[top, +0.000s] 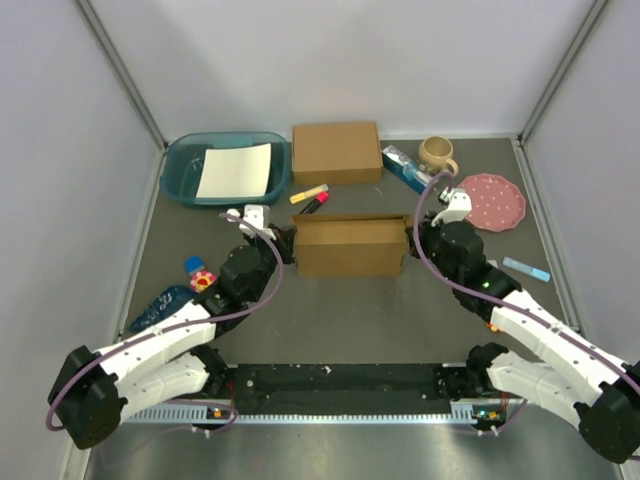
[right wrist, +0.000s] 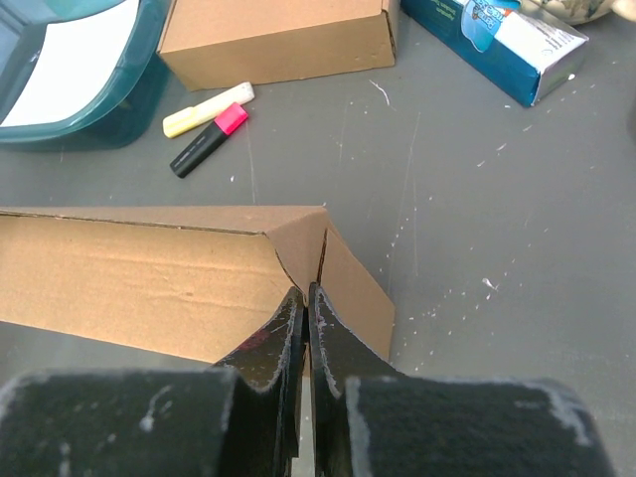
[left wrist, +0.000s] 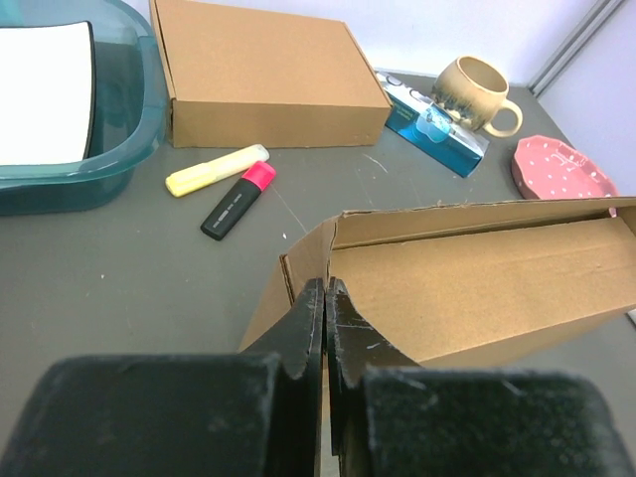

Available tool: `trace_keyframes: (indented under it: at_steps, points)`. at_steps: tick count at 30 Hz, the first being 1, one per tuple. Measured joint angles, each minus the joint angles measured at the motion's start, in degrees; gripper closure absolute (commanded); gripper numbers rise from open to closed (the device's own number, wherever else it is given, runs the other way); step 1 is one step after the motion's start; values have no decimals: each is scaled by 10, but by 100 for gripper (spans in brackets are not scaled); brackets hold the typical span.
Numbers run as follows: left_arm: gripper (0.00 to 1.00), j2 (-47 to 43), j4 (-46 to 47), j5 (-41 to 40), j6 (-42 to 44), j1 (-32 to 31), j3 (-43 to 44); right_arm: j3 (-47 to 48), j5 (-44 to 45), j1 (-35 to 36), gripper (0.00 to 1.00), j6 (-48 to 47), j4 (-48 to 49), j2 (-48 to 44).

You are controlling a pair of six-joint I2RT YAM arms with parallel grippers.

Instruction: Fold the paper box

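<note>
The paper box (top: 350,247) is brown cardboard and is held partly folded in the air above the middle of the table, its long walls raised. My left gripper (top: 291,246) is at its left end, shut on the end wall; in the left wrist view the jaws (left wrist: 325,290) pinch the cardboard edge of the paper box (left wrist: 477,283). My right gripper (top: 410,240) is at its right end, also shut; in the right wrist view the jaws (right wrist: 305,294) pinch the end flap of the paper box (right wrist: 149,273).
A second closed brown box (top: 336,152) lies behind. A yellow highlighter (top: 309,192) and a black-pink marker (top: 316,203) lie between them. A teal tub (top: 183,170) with white paper is back left. A carton (top: 405,168), mug (top: 437,154) and pink plate (top: 492,201) are back right.
</note>
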Motion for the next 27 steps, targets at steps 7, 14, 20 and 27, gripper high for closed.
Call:
trace_keyframes:
  at_steps: [7, 14, 20, 27]
  points:
    - [100, -10, 32, -25, -14, -10, -24, -9, -3, 0, 100, 1, 2, -11]
    - [100, -18, 34, -42, -30, -16, -36, -11, -10, 0, 100, 2, 3, -14]
    - [100, -13, 67, -49, -54, -18, -53, -11, -11, 0, 100, 4, 4, -14]
    - [100, 6, 116, -57, -75, -18, -69, -11, -11, 0, 100, 4, 4, -14]
